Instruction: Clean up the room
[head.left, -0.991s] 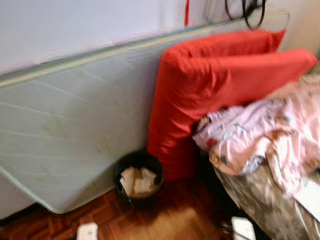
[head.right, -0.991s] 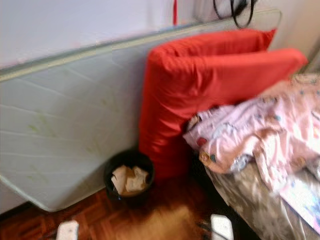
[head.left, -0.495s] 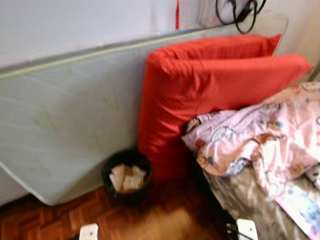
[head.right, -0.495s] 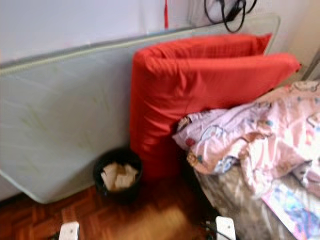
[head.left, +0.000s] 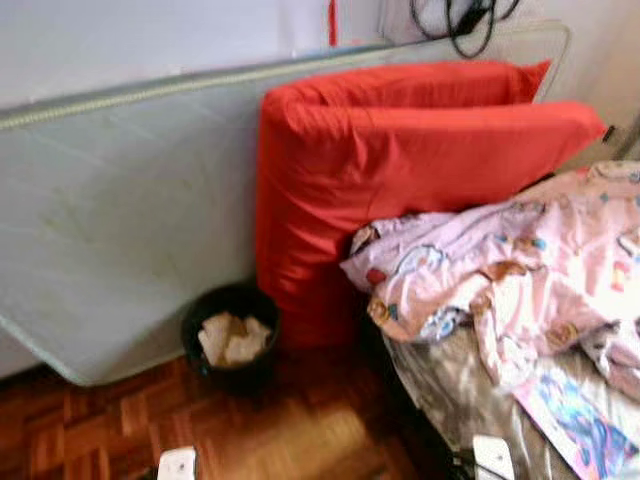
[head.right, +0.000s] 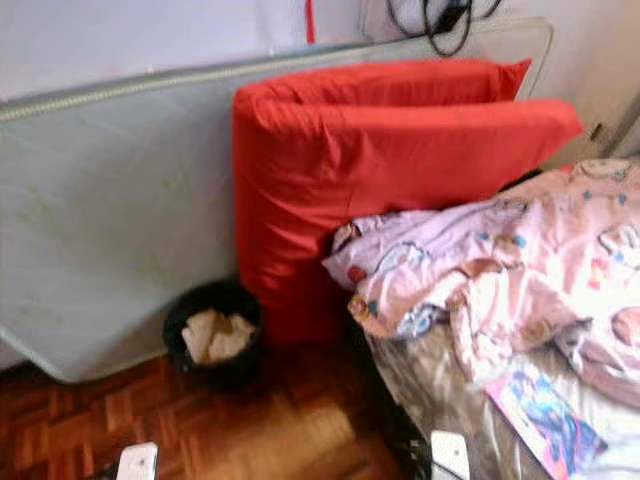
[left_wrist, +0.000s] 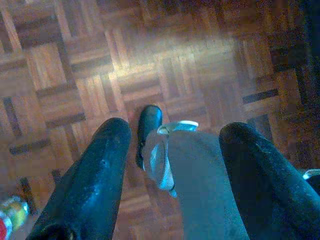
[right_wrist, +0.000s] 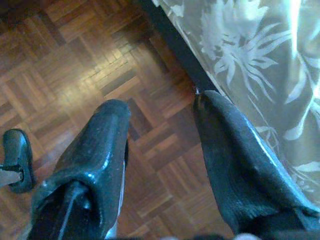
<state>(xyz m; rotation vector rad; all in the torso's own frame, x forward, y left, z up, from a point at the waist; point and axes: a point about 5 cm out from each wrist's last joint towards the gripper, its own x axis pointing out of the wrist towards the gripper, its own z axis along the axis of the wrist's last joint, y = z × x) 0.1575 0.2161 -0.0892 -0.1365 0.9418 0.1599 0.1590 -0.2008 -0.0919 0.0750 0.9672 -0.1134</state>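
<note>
A black waste bin holding crumpled paper stands on the parquet floor at the foot of a red folded cushion. A crumpled pink patterned blanket lies on the bed, with a colourful leaflet near the bed's front. Both arms hang low. My left gripper is open over bare parquet, above my own leg and black foot. My right gripper is open too, above the floor right beside the bed's patterned sheet. Neither holds anything.
A pale grey-green mattress leans against the wall on the left, behind the bin. Black cables hang on the wall above the cushion. The bed takes up the right side. Parquet floor lies open in front of the bin.
The whole picture has shifted left and sharpened, so the camera turned right; more of the bed and the leaflet shows. The bin, cushion and blanket have not moved.
</note>
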